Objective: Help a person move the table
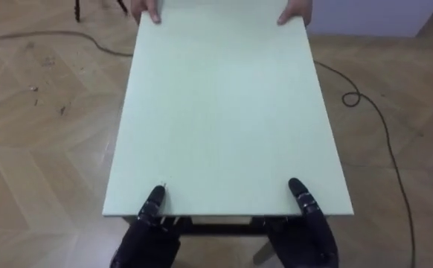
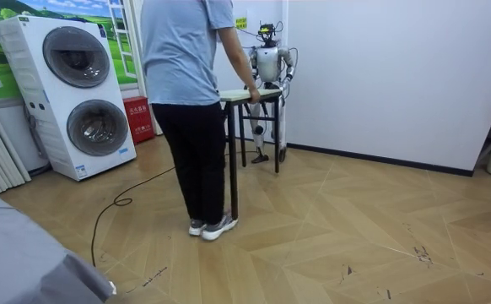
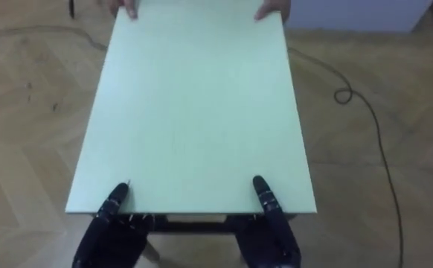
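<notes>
Where the left eye view looks down, the pale green rectangular table with dark legs spans between robot and person. The left hand and the right hand each clamp the near short edge, thumb on top, remainder beneath. A person's hands hold the far edge. The top carries no writing.

In the room view, the person faces the robot across the table, near stacked white washing machines. A small wall sign is illegible.

The right eye view shows the same two clamps.

Judgement: rigid frame, smooth and possibly slippery top, moderate weight. Hold the short edges near the corners and keep it level.
</notes>
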Controlling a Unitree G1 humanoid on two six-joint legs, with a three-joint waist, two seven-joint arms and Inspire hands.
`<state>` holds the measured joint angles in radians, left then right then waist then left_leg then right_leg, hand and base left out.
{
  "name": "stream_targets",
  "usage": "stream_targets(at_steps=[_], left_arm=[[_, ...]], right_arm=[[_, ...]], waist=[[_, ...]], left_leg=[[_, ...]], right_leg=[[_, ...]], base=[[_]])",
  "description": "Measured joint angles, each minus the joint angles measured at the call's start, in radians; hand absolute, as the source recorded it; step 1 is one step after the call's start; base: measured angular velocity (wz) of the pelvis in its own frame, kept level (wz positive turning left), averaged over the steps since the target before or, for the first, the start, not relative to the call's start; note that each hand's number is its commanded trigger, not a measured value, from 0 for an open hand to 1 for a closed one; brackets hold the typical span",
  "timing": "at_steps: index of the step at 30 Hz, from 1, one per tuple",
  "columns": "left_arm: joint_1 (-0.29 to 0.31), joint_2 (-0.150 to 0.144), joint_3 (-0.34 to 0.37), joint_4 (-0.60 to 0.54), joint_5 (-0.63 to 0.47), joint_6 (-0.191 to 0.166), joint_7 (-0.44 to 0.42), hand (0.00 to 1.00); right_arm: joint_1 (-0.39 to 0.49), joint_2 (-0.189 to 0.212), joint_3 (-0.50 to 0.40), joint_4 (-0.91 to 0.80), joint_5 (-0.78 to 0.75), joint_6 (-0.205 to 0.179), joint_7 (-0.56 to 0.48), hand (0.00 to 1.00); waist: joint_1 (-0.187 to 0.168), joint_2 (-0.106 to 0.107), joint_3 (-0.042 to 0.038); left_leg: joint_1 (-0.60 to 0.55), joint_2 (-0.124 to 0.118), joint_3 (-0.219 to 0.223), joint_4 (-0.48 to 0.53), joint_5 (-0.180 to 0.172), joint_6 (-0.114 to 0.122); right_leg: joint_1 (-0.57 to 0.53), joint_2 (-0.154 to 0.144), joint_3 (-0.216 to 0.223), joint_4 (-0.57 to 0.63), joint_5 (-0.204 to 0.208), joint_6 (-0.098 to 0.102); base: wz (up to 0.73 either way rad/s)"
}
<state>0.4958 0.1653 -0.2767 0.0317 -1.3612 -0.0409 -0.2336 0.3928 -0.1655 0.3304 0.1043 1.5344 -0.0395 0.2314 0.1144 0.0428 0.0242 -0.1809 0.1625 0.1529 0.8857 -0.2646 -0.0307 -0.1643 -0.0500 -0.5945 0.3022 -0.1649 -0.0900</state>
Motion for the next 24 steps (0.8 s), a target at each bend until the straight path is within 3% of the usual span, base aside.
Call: stream_targets(at_steps=[1,2,3,4,5,6,7,8,10,12,13,15,17,19,22,24], left_arm=[[-0.005,0.001,-0.001,-0.003,0.0,0.001,0.005,1.0],[-0.013,-0.001,-0.001,-0.004,-0.001,0.003,0.015,1.0],[-0.016,-0.001,-0.001,-0.004,-0.001,0.004,0.029,1.0],[-0.017,-0.001,-0.001,-0.004,-0.001,0.004,0.034,1.0],[-0.022,0.0,-0.001,-0.004,0.0,0.004,0.035,1.0],[-0.026,-0.006,-0.003,-0.005,0.0,0.005,0.034,1.0],[-0.024,-0.015,-0.003,-0.005,-0.001,0.005,0.034,1.0],[-0.02,-0.02,-0.003,-0.005,-0.001,0.007,0.034,1.0],[-0.041,-0.021,0.0,-0.005,0.0,0.006,0.035,1.0],[-0.085,-0.032,-0.009,-0.005,-0.001,0.005,0.07,1.0],[-0.095,-0.035,-0.013,-0.005,-0.001,0.004,0.081,1.0],[-0.106,-0.036,-0.024,-0.005,-0.003,-0.007,0.102,1.0],[-0.104,-0.036,-0.025,-0.003,-0.01,-0.006,0.106,1.0],[-0.09,-0.036,-0.025,0.001,-0.009,-0.004,0.106,1.0],[-0.059,-0.035,-0.025,0.015,-0.009,0.007,0.104,1.0],[-0.032,-0.037,-0.024,0.016,-0.01,0.01,0.104,1.0]], right_arm=[[0.0,0.0,-0.003,-0.003,0.0,0.0,0.001,1.0],[-0.004,-0.008,-0.007,-0.007,-0.005,0.0,0.0,1.0],[-0.004,-0.006,-0.005,-0.007,-0.009,-0.001,-0.006,1.0],[-0.004,-0.009,-0.002,-0.008,-0.008,-0.002,-0.006,1.0],[-0.003,-0.014,0.002,-0.016,-0.008,-0.006,-0.006,1.0],[0.002,-0.027,0.005,-0.034,-0.009,-0.021,-0.006,1.0],[0.002,-0.028,0.007,-0.041,-0.009,-0.026,-0.006,1.0],[-0.001,-0.03,0.006,-0.043,-0.014,-0.032,-0.006,1.0],[-0.021,-0.028,0.004,-0.044,-0.016,-0.036,-0.006,1.0],[-0.055,-0.028,-0.017,-0.044,-0.017,-0.036,-0.023,1.0],[-0.06,-0.028,-0.024,-0.044,-0.017,-0.036,-0.028,1.0],[-0.066,-0.03,-0.033,-0.038,-0.022,-0.035,-0.033,1.0],[-0.065,-0.029,-0.035,-0.032,-0.031,-0.033,-0.033,1.0],[-0.057,-0.027,-0.034,-0.026,-0.045,-0.031,-0.033,1.0],[-0.035,-0.027,-0.034,-0.009,-0.052,-0.018,-0.033,1.0],[-0.031,-0.023,-0.037,0.008,-0.067,-0.005,-0.032,1.0]], waist=[[-0.011,0.002,0.0007],[-0.027,0.005,0.0025],[-0.028,0.007,0.0051],[-0.03,0.004,0.0021],[-0.033,-0.008,-0.0061],[-0.043,0.01,0.0021],[-0.043,0.026,0.0086],[-0.048,0.048,0.0078],[-0.054,0.048,0.0076],[-0.065,0.049,0.0077],[-0.069,0.049,0.0077],[-0.084,0.041,0.006],[-0.08,0.038,0.0058],[-0.078,0.036,0.0056],[-0.077,0.024,0.0028],[-0.078,0.007,-0.0037]], left_leg=[[0.03,-0.001,0.001,-0.026,-0.009,-0.006],[0.063,-0.01,0.009,-0.113,-0.04,-0.02],[0.083,-0.033,0.007,-0.186,-0.045,-0.02],[0.093,-0.046,0.007,-0.223,-0.045,-0.02],[0.106,-0.073,0.003,-0.289,-0.051,-0.027],[0.103,-0.071,0.001,-0.276,-0.079,-0.04],[0.107,-0.063,-0.002,-0.251,-0.09,-0.036],[0.121,-0.051,-0.008,-0.245,-0.122,-0.033],[0.128,-0.051,-0.028,-0.309,-0.179,-0.029],[0.1,-0.052,-0.029,-0.35,-0.211,-0.003],[0.095,-0.056,-0.028,-0.363,-0.212,-0.001],[0.079,-0.078,-0.026,-0.4,-0.194,0.033],[0.079,-0.094,-0.021,-0.409,-0.181,0.049],[0.08,-0.106,-0.017,-0.409,-0.174,0.053],[0.1,-0.114,-0.012,-0.411,-0.168,0.06],[0.107,-0.128,0.0,-0.413,-0.161,0.068]], right_leg=[[-0.007,-0.004,-0.005,0.012,-0.001,-0.003],[-0.024,-0.019,-0.013,0.039,-0.002,-0.012],[-0.044,-0.016,0.03,0.06,-0.004,-0.017],[-0.059,-0.006,0.072,0.057,-0.001,-0.025],[-0.098,0.018,0.162,0.037,0.019,-0.047],[-0.119,0.017,0.159,0.027,0.049,-0.053],[-0.121,0.024,0.146,0.032,0.052,-0.055],[-0.136,0.033,0.134,0.057,0.057,-0.055],[-0.189,0.03,0.12,0.098,0.057,-0.067],[-0.228,0.013,0.097,0.104,0.079,-0.071],[-0.23,0.008,0.091,0.097,0.087,-0.07],[-0.233,-0.012,0.085,0.066,0.122,-0.063],[-0.234,-0.02,0.096,0.048,0.141,-0.055],[-0.227,-0.024,0.103,0.034,0.164,-0.065],[-0.2,-0.024,0.118,0.022,0.181,-0.055],[-0.196,-0.033,0.128,0.02,0.198,-0.053]], base=[[0.71],[0.47],[0.37],[0.28],[0.34],[0.26],[0.19],[0.11],[0.15],[0.27],[0.44],[0.32],[0.03],[-0.06],[-0.04],[-0.09]])
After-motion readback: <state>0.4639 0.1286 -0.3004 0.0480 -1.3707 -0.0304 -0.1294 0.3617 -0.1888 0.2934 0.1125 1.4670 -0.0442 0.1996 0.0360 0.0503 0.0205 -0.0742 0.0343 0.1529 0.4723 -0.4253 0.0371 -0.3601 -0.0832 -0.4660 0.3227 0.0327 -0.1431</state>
